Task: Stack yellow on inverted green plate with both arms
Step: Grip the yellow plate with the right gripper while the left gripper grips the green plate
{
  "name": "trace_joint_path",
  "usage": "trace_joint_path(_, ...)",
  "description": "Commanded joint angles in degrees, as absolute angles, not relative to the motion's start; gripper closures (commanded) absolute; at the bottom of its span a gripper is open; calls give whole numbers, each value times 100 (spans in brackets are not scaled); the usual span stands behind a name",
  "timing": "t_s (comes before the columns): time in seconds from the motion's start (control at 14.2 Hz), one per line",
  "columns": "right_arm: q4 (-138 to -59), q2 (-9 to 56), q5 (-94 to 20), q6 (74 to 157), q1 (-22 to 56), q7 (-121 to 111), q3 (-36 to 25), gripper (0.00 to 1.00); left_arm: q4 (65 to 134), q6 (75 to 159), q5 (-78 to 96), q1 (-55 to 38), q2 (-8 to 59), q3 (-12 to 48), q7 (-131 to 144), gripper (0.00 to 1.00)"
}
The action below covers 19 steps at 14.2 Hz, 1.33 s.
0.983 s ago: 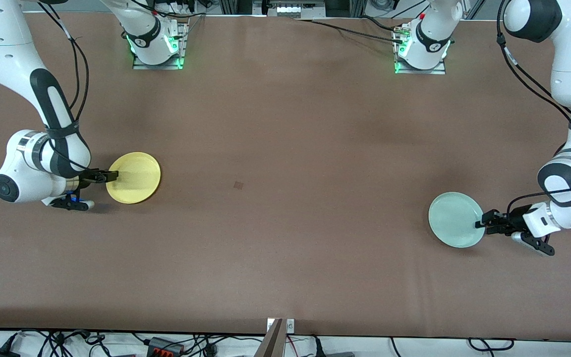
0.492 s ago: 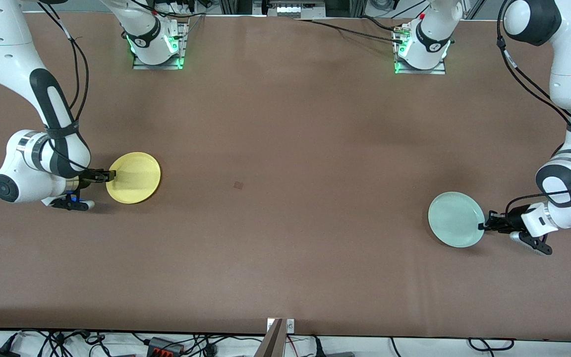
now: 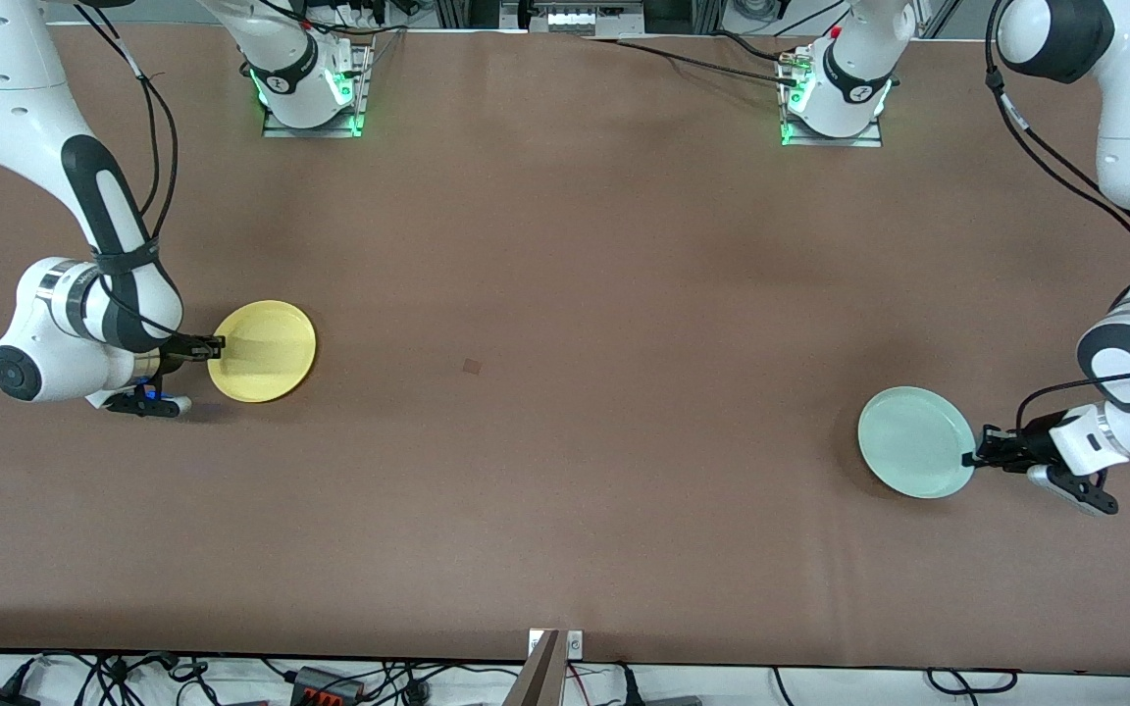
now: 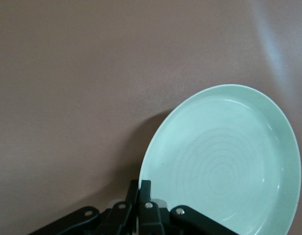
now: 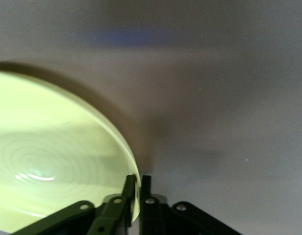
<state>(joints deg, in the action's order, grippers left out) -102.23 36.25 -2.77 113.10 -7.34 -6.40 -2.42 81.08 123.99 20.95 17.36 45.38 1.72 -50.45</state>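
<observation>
We have both rims pinched: the left gripper point(image 3: 979, 458) jaws clench the green plate point(image 3: 915, 441) at its arm's tabletop end, the right gripper point(image 3: 216, 345) the yellow plate point(image 3: 262, 351) at its own. Inverting and stacking remain.

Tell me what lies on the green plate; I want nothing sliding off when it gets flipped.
Nothing lies in the green plate; its bowl is bare. The left gripper is shut on its rim, which hides that bit of edge.
</observation>
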Motion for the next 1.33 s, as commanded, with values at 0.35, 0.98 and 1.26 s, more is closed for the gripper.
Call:
trace_joint_path(0.35,-9609,3551,-351,10507,-703,-957,-220,100,8191,12024,-779,486,3411,229,-2481,99)
trace_joint_path(0.98,-8298,3200,-808,8974,-651,-1046,-176,100,7884,10927,-3417,-1439,3340,159,173,99)
trace_joint_path(1.26,-8068,3190,-835,8965,-290,-993,-114,100,7884,10075,-4497,-2449,3453,176,1674,99)
